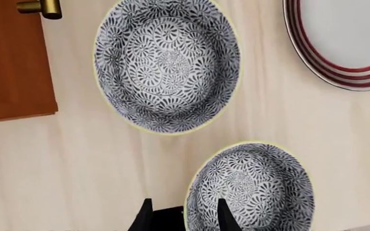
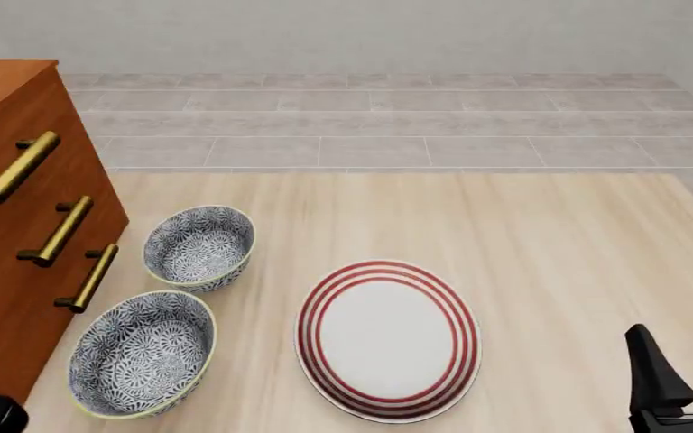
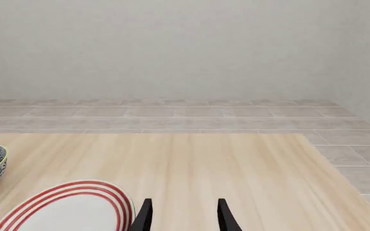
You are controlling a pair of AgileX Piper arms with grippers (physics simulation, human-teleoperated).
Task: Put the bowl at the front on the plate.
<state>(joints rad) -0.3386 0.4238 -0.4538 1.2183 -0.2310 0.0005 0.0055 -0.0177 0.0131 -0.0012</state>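
On my pale wooden worktop [image 2: 540,234], the brown wooden drawer cabinet with brass handles [image 2: 15,225] stands just beside my left claw [image 1: 183,217]. The large round white plate with red rings [image 2: 386,339] lies bare between my claws, nearer the right one. The round deep blue-patterned white bowl at the front [image 2: 142,352] sits directly under the left claw, whose spread jaws straddle its rim, not gripping. Two matching bowls lie beyond. Grasp, lift and placing all remain. My right claw [image 2: 688,361] rests open and empty, cut off. I see three bowls.
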